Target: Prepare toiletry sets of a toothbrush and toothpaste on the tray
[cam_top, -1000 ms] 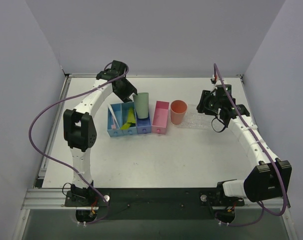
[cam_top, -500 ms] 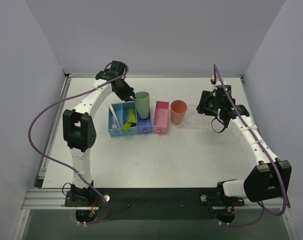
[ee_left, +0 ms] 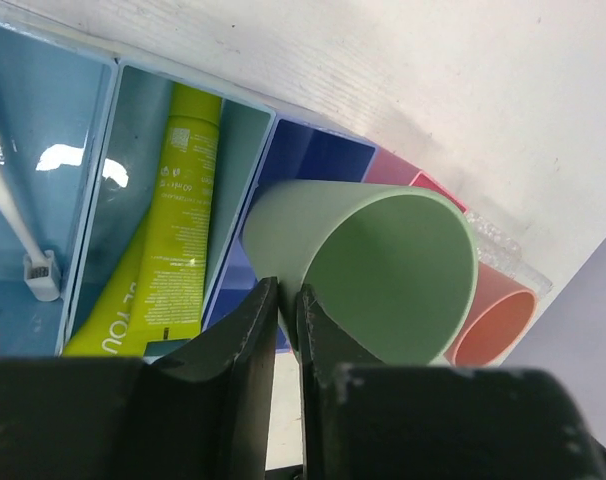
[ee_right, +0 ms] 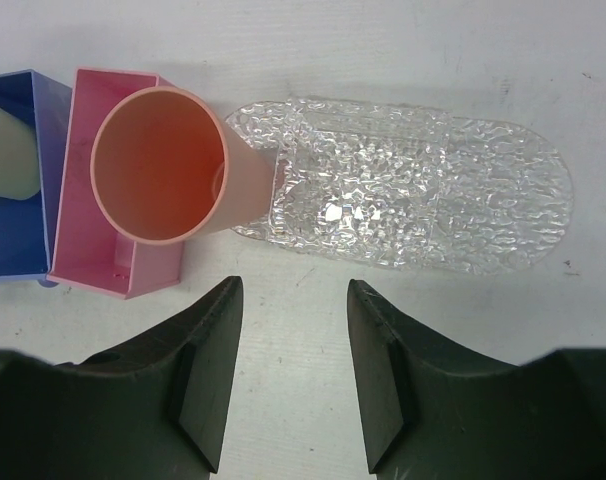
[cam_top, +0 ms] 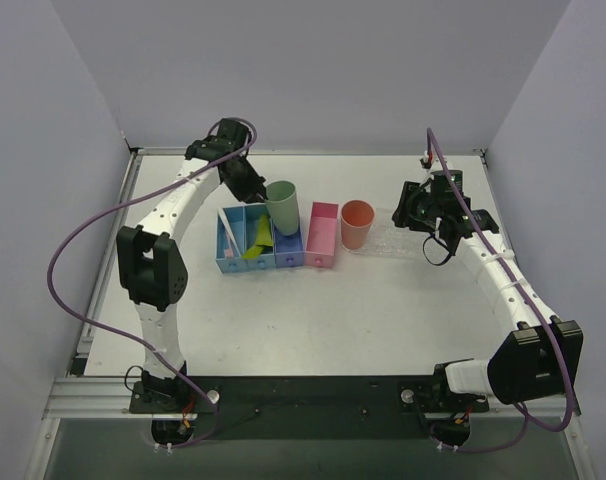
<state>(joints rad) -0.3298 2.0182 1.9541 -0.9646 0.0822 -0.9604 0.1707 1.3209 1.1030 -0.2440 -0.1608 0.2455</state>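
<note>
left elbow has swung outward; left gripper (ee_left: 288, 300) pinches the green cup (ee_left: 383, 270), tilted, by its rim over bins (ee_left: 43, 120) holding toothpaste (ee_left: 178, 230), toothbrush (ee_left: 8, 210). right gripper (ee_right: 293, 290) gapes over the tray (ee_right: 433, 200), rear right, orange cup (ee_right: 158, 165) beside.

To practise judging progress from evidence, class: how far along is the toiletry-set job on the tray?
Done: little; the tray bears only an orange cup at its left end. In hand: the left gripper pinches the rim of the tilted green cup; the right gripper hovers open above the tray. Left: toothbrush and toothpaste lie in separate light-blue compartments.
</note>
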